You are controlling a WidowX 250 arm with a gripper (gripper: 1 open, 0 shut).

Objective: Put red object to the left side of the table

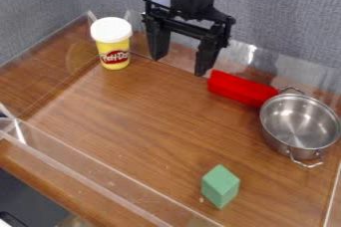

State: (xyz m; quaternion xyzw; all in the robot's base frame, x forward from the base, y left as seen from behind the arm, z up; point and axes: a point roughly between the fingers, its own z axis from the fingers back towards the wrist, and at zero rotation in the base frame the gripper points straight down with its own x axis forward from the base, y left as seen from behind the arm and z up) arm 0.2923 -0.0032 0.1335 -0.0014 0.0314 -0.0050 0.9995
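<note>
The red object (241, 87) is a long red block lying flat on the wooden table (134, 121), right of centre near the back. My gripper (182, 52) hangs pointing down just left of and slightly behind the red object's left end. Its two black fingers stand wide apart, open, with nothing between them. The right finger (208, 60) is close to the block's left end; whether it touches is unclear.
A yellow tub with a white lid (114, 44) stands at the back left. A metal pot (298, 122) sits at the right, next to the red object. A green cube (220, 185) lies near the front edge. Clear walls enclose the table.
</note>
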